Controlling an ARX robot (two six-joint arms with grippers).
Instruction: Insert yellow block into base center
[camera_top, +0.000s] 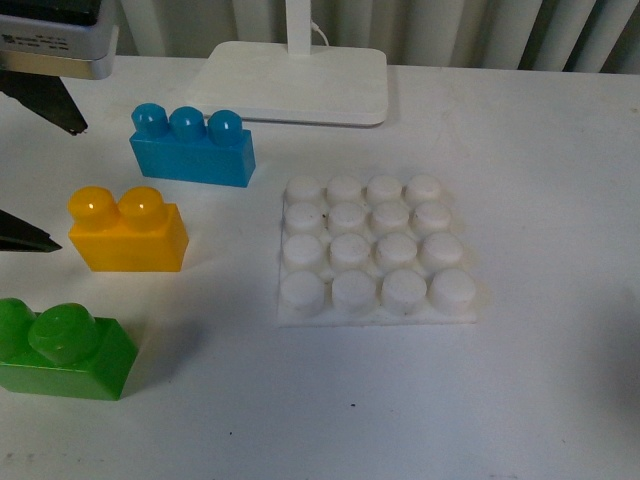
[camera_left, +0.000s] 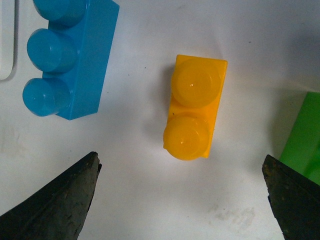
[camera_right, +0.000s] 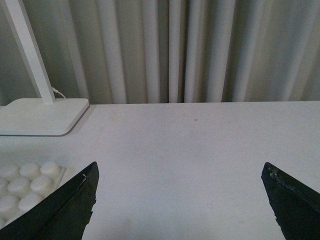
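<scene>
The left arm's black, wedge-fingered gripper (camera_top: 62, 185) juts in at nine o'clock of the front view, jaws spread wide, and the right arm's matching black gripper (camera_right: 180, 167) gapes equally wide.

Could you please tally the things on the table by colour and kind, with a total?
Blue brick: 1
Yellow block: 1
Green brick: 1
White studded base: 1
White stand: 1
Total: 5
</scene>
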